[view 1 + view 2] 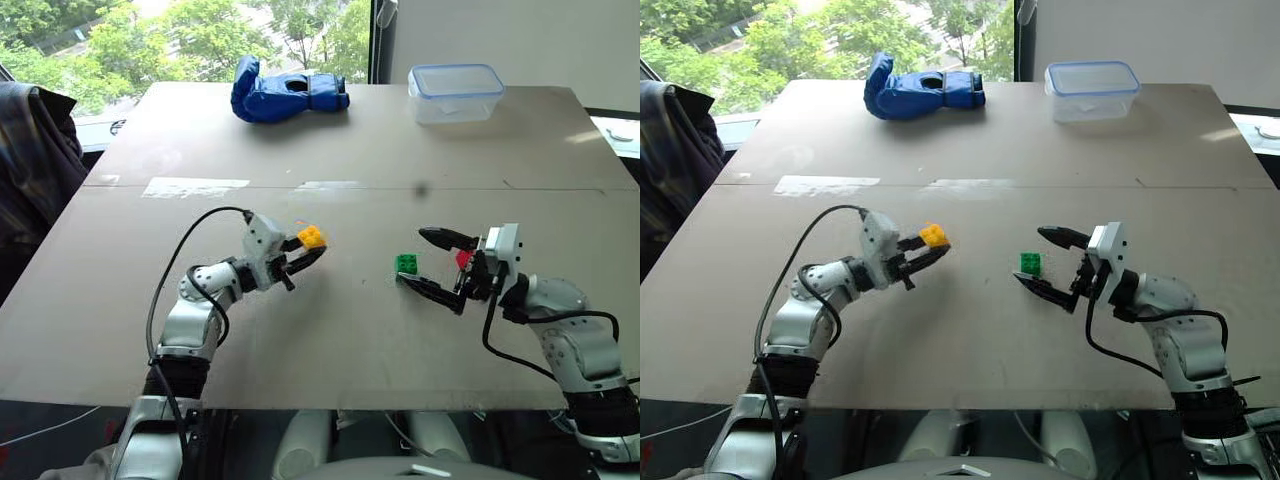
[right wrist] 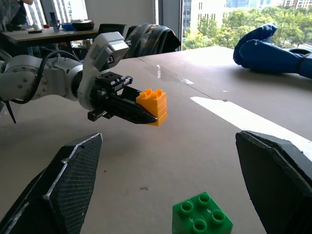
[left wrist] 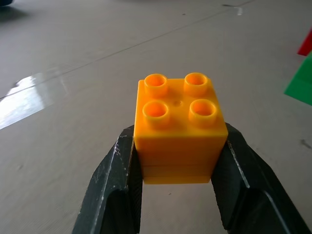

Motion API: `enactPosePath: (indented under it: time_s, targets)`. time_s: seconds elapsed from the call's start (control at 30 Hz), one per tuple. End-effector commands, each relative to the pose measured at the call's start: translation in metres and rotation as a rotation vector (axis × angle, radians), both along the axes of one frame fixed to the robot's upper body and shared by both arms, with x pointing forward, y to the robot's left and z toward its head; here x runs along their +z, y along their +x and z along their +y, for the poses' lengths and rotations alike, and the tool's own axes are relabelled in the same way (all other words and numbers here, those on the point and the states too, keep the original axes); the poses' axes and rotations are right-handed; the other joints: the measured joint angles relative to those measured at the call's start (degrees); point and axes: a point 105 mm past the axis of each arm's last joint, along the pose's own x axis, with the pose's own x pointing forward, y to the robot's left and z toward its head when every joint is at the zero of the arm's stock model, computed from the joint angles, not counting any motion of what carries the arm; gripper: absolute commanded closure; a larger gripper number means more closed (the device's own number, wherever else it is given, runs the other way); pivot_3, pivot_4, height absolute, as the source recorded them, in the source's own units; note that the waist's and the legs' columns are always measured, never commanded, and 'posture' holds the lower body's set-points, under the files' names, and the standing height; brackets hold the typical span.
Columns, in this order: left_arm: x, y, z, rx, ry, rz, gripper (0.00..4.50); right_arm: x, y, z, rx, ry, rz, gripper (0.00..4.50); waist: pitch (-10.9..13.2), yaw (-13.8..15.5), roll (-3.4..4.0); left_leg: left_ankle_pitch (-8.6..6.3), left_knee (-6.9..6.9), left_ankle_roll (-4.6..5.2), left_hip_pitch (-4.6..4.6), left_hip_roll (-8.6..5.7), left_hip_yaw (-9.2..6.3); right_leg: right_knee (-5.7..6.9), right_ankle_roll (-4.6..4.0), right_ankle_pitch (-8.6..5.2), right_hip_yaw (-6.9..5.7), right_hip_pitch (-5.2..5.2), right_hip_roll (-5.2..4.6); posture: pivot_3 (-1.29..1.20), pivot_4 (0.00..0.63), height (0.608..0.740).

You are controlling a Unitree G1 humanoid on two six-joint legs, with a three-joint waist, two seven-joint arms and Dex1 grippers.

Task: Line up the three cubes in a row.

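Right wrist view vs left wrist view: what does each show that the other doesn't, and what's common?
Right wrist view alone: the left gripper seen from outside, shut on the yellow cube and holding it clear of the table; the blue glove; the right gripper's wide-open jaws either side of the green cube.

Left wrist view alone: the yellow cube's four studs up close, and an edge of the red cube.

Both: yellow cube, green cube, table.

An office is suggested. Desks (image 2: 44,35) and a chair (image 2: 146,36) are seen beside large windows (image 2: 214,17) onto high-rise buildings (image 2: 229,5).
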Motion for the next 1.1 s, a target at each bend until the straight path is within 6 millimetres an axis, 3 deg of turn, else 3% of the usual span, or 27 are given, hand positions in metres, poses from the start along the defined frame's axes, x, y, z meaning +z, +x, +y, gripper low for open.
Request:
enactPosePath:
  time_s: [0.03,0.4,0.8,1.1]
  targets:
    - [-0.002,-0.012,-0.017,-0.262,0.022,0.009,3.21,0.014,-0.001,-0.004,-0.03,0.012,-0.074,0.0,0.0,-0.65,0.0,0.0,0.0,0.01,0.0,0.0,0.01,0.0,0.0,0.0,0.02,0.0,0.0,0.0,0.15,0.74]
    - [-0.007,0.02,-0.014,-0.382,0.182,-0.021,3.21,0.011,-0.016,-0.005,-0.078,0.028,-0.066,0.0,0.02,-0.63,-0.03,-0.13,0.08,0.24,-0.04,-0.06,0.02,0.07,0.03,0.0,0.04,-0.02,0.07,0.0,0.15,0.74]
    - [-0.013,0.017,-0.008,-0.405,0.176,0.034,3.21,-0.001,-0.026,-0.033,-0.117,-0.055,-0.023,0.0,0.02,-0.74,-0.03,-0.14,0.09,0.28,-0.01,-0.04,-0.02,0.14,0.04,0.0,0.01,-0.02,0.1,0.0,0.15,0.74]
    - [-0.021,0.015,-0.011,-0.376,0.163,0.044,3.21,-0.007,-0.029,-0.039,-0.111,-0.098,0.006,0.0,0.02,-0.63,-0.03,-0.14,0.21,0.28,0.03,-0.04,-0.03,0.2,0.05,0.0,0.02,0.04,0.11,0.0,0.15,0.74]
